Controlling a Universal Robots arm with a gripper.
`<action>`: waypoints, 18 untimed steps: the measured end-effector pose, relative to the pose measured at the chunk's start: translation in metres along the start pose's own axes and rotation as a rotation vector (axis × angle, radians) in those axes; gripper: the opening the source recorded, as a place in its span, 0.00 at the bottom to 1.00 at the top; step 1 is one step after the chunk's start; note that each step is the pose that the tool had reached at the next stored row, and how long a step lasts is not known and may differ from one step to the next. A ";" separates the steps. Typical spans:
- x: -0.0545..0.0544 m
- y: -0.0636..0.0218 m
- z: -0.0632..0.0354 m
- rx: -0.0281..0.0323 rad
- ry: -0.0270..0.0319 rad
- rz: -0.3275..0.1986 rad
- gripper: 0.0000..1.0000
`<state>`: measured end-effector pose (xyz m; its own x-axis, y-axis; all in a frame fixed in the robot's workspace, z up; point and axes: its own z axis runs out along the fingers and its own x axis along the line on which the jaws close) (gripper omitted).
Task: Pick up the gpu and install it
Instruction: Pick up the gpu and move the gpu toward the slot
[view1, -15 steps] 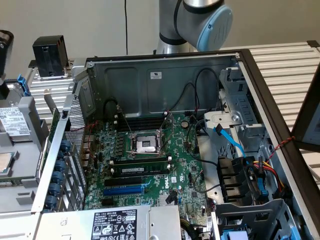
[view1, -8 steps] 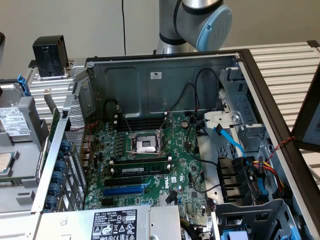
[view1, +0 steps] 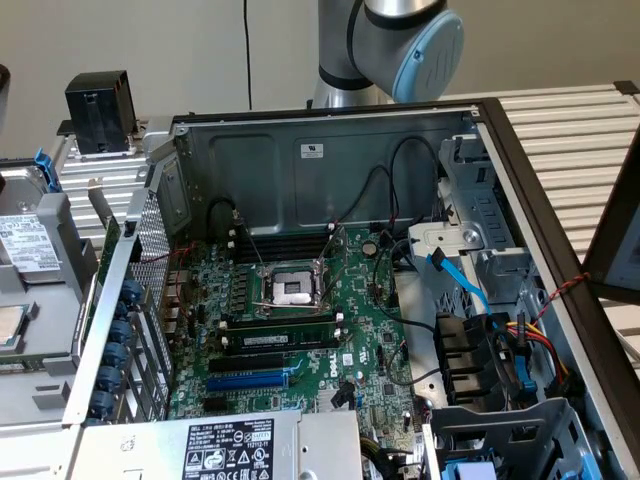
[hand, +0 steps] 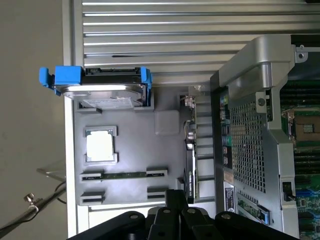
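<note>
The gpu (hand: 190, 170) stands on edge in the grey parts tray (hand: 130, 145), outside the computer case (hand: 250, 130) and just beside its perforated rear wall; it is not gripped. The pincer (hand: 175, 207) hangs outside the case on the same side of that wall; whether it is wide or narrow cannot be told. Risk: with little room between card and case wall, an off-centre closure would likely strike the wall or tip the card. Inside the case the blue slot (view1: 248, 380) lies unfilled, and a skewed grip would probably mean skewed seating.
</note>
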<state>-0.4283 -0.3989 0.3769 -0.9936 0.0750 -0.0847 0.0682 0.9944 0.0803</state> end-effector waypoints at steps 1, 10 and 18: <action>0.000 0.0000 0.0000 0.0000 0.0000 0.000 0.11; 0.001 -0.0002 0.0015 -0.0013 -0.0146 -0.001 0.30; 0.004 -0.0010 0.0084 -0.0050 -0.0637 -0.005 0.37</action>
<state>-0.4311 -0.3990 0.3682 -0.9861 0.0752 -0.1482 0.0631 0.9944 0.0847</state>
